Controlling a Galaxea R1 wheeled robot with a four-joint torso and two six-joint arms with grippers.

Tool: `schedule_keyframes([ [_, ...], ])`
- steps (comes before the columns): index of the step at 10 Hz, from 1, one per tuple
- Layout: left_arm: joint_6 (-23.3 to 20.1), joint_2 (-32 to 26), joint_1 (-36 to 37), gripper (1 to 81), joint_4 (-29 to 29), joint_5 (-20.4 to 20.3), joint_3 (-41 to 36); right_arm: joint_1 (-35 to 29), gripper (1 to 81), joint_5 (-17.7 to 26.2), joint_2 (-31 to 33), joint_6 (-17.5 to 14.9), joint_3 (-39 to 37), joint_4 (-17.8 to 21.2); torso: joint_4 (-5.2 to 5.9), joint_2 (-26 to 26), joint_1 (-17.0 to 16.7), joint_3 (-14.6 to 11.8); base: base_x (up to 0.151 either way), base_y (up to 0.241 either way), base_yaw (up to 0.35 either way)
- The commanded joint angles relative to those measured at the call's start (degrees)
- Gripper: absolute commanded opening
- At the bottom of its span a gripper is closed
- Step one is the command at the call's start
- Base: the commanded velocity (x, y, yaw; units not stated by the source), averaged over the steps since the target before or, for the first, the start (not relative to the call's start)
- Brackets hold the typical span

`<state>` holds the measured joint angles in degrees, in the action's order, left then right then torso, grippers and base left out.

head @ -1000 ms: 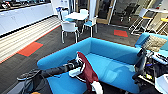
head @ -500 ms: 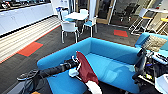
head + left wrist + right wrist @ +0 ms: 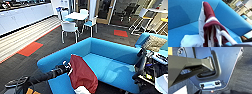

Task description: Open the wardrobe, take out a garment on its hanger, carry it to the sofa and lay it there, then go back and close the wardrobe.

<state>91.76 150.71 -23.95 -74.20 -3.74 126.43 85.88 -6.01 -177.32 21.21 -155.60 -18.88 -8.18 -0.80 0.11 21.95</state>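
Office lounge: blue sofa (image 3: 110,62), white meeting table (image 3: 77,16), glass-walled rooms.

garment (image 3: 82,73) hanging before sofa (image 3: 110,53), chairs (image 3: 68,27) behind

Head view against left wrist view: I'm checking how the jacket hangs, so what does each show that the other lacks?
Head view alone: the left arm reaching in with its left gripper at the garment's top, white chairs round a table, orange floor patches. Left wrist view alone: the white hanger inside the striped collar. Both: the red garment hanging over the blue sofa.
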Motion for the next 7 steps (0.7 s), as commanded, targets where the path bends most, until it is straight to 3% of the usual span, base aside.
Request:
schedule_keyframes([
  [1,0.09,-4.44,6.42,1.0,-2.87,0.40,-0.65,0.22,81.1,3.64,-0.16,-0.03,0.31,0.07,0.00,0.00,0.00,-0.02,0.000,0.000,0.000],
  [7,-0.35,-7.17,-0.08,1.0,-3.93,0.23,4.18,0.30,81.1,3.55,-0.16,-0.12,0.31,0.07,0.00,0.00,0.00,-0.02,0.000,0.000,0.000],
])
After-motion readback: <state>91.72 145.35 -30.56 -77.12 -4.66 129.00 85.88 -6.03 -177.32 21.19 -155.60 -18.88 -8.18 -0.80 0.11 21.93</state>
